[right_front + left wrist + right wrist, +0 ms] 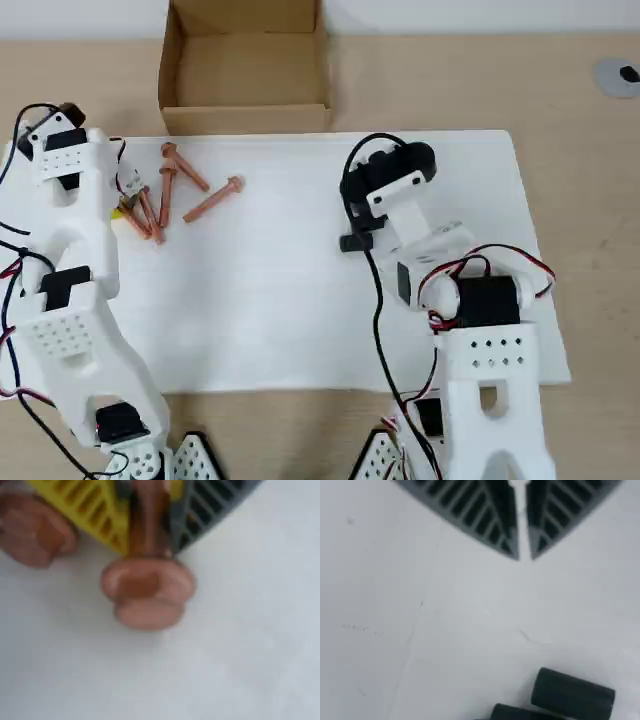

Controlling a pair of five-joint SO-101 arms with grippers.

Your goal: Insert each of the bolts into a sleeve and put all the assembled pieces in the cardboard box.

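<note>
The left gripper [150,535] is closed on the shank of 1 bolt [147,592]. The head is left protruding past the fingertips, and this is judged a pick-up grip. The other bolts [190,190] are clustered at 10 o'clock on the white sheet [280,300]. The right gripper [522,535] is closed on nothing, with 2 sleeves [572,692] lying near it, ungrasped. The cardboard box [245,120] is stationed at 12 o'clock.

Smooth coppery bolts [212,201], matt sleeves [572,692], cardboard box [245,120].
</note>
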